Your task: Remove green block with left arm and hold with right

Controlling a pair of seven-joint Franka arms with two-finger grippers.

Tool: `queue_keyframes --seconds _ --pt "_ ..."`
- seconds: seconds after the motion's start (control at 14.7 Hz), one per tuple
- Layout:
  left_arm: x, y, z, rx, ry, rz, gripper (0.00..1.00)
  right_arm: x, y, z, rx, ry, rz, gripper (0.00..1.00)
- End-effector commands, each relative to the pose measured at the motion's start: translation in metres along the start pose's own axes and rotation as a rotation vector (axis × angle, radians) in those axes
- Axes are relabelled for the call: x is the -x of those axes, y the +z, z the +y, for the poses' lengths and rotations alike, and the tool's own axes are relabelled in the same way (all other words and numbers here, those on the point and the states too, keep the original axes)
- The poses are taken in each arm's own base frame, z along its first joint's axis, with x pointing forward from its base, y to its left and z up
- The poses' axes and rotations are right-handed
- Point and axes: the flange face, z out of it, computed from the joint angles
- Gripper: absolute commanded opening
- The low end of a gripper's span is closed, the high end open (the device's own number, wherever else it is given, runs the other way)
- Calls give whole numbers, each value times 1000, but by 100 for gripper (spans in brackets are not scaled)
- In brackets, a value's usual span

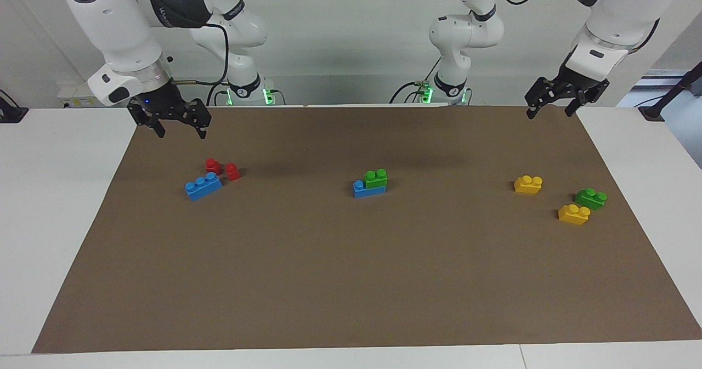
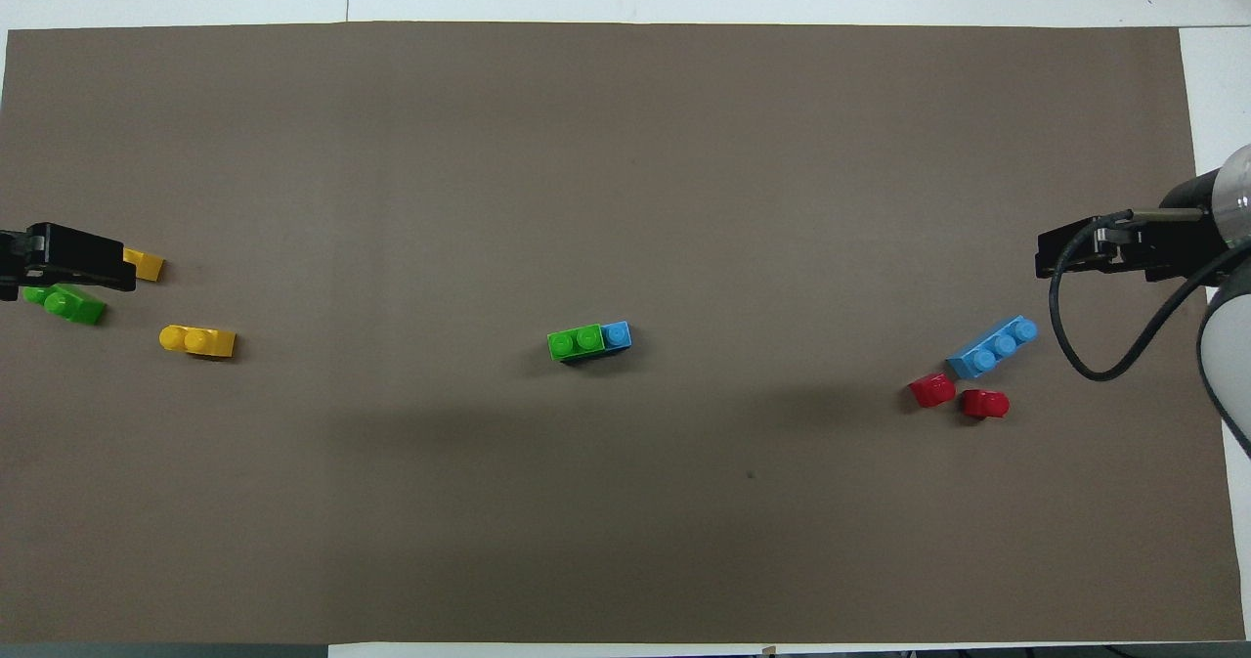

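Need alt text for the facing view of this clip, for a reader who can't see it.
A green block sits stacked on a blue brick mid-mat, untouched. Both arms wait raised with open fingers: the left end effector near loose yellow and green bricks, the right end effector above red and blue ones.

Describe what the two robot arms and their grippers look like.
Both arms are glossy white with rounded segments and dark grey or black joint bands. The left gripper and right gripper are black two-finger claws on silver wrist rings. Black cables loop along each arm, and green lights glow at both bases.

green block [image 1: 376, 179] [image 2: 576, 343], two-stud, atop blue brick [image 1: 362, 189] [image 2: 616, 334], mid-table
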Motion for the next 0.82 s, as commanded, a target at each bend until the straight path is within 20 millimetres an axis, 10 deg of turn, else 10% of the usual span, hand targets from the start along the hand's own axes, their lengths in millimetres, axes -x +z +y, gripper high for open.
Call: queue_keyframes --seconds 0.0,0.54,0.75 --pt "7 -1 -3 21 4 -3 100 1 0 2 9 -20 9 100" --pt "7 -1 -3 21 4 -4 100 -1 -1 -3 -4 3 23 100" --pt "7 -1 -3 21 4 -4 100 -2 8 -32 -74 302 27 99"
